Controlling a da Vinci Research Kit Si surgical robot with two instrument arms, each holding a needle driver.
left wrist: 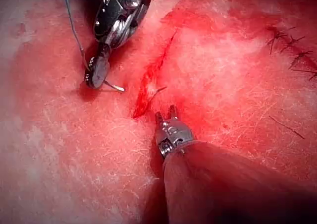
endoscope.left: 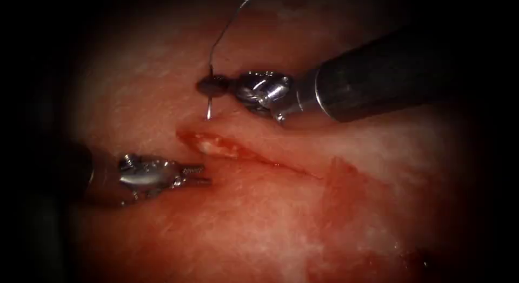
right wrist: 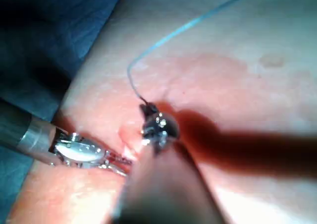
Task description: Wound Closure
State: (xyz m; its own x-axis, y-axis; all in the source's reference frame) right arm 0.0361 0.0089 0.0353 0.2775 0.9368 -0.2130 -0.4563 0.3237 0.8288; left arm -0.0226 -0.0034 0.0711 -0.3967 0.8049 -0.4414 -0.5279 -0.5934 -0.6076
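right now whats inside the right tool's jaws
The right tool is shut on the needle near its thread end; the point hangs free above the cut, not in tissue. The gripped stretch is covered by the jaws. The left tool holds nothing.

We find no text, label, brand, number or sign that can be read in any of the three views.
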